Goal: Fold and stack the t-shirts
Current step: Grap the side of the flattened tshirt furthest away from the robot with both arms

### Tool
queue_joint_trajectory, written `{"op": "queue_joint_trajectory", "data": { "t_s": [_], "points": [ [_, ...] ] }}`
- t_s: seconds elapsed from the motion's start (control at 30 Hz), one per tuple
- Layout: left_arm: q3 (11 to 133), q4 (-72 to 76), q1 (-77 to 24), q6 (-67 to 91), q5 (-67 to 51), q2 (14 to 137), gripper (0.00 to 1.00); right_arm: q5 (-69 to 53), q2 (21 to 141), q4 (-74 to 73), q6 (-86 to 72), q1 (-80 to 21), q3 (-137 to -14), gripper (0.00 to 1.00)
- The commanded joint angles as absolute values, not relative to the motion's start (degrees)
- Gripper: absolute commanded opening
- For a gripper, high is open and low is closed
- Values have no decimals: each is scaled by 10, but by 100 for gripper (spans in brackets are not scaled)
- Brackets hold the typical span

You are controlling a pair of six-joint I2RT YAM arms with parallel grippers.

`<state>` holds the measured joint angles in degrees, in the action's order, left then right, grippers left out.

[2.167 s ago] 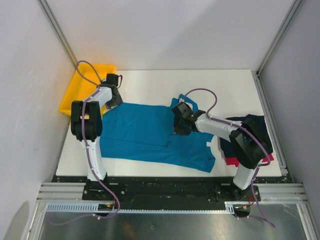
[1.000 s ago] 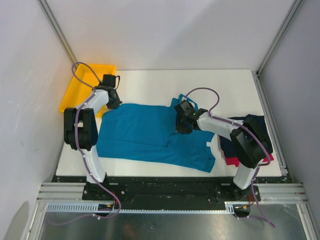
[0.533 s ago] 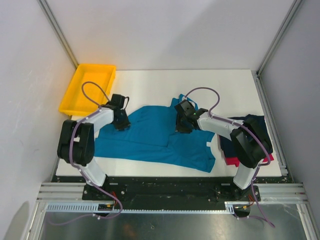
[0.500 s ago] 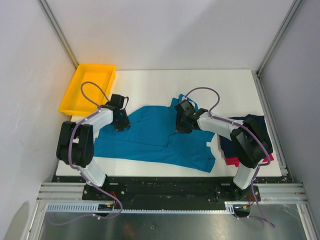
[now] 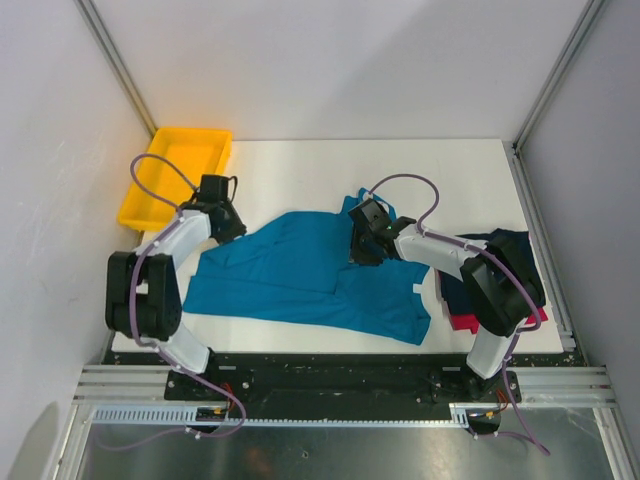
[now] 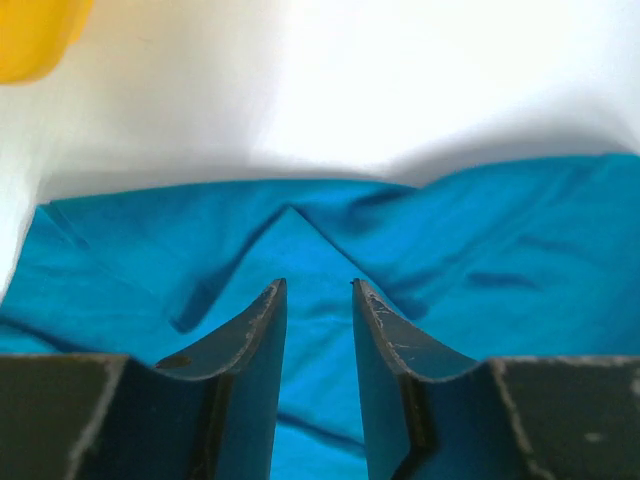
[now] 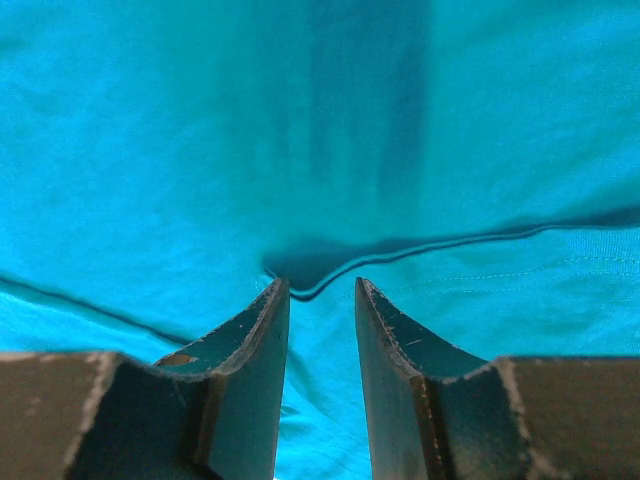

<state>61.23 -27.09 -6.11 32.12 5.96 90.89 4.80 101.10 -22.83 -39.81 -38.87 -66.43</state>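
Note:
The teal-blue t-shirt lies spread across the middle of the table, its upper left part lying in folds. My left gripper is at that upper left edge. In the left wrist view its jaws stand a narrow gap apart over the teal cloth, gripping nothing. My right gripper rests on the shirt's upper middle. Its jaws stand a narrow gap apart over a fold edge. The dark navy t-shirt lies bunched at the right, on the red-pink t-shirt.
A yellow plastic tray stands at the table's back left corner, just behind my left arm. Grey walls close in the table on the left, back and right. The white table top shows behind the shirts.
My left gripper swept inward over the shirt's upper left part, then drew back out to its edge. That corner of the shirt now lies pulled inward. My right gripper has stayed put.

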Motion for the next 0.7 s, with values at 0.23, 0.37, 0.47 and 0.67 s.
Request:
{"op": "queue_joint_trajectory", "data": {
  "t_s": [0.23,0.37,0.47,0.67],
  "points": [
    [683,-264,-44,373,76,1037,36,50,989,-230,-385,-383,-664,37],
    [689,-264,-41,391,86,1048,36,52,989,-234,-383,-383,-664,37],
    [692,-265,-40,397,93,1051,36,53,989,-235,-382,-384,-664,37],
    [695,-269,-40,405,107,1053,34,53,992,-237,-381,-384,-664,37]
  ]
}}
